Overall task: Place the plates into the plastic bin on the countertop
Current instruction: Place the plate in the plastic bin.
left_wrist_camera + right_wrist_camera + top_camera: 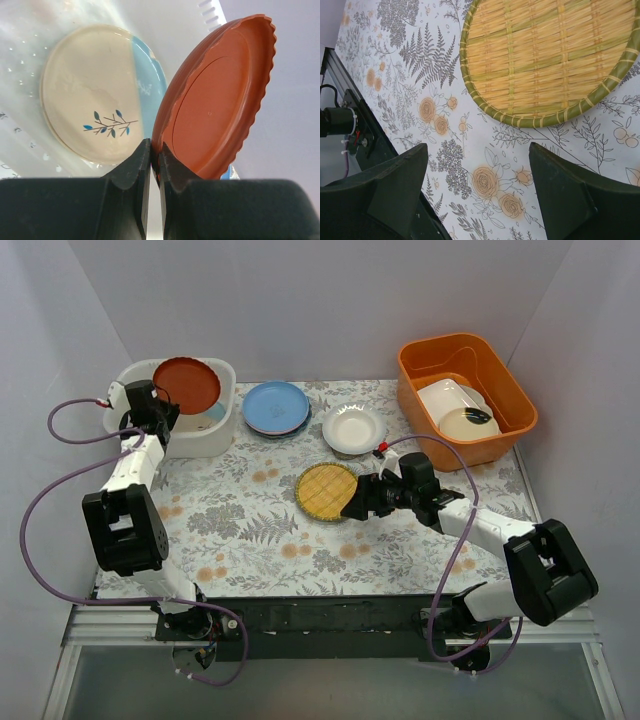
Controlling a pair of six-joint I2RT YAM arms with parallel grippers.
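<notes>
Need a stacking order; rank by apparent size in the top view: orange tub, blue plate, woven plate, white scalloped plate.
Largest: orange tub.
Then blue plate, woven plate, white scalloped plate: too alike to rank.

**Left jaws pinched, right jaws wide**

The left arm rises from its base with the elbow out at 9 o'clock and the forearm running to 12 o'clock. The left gripper is clamped on the rim of a red plate, its fingers nearly meeting. The right arm folds at an elbow out at 3 o'clock and reaches low toward 9 o'clock. The right gripper stands spread wide, with nothing between its fingers
</notes>
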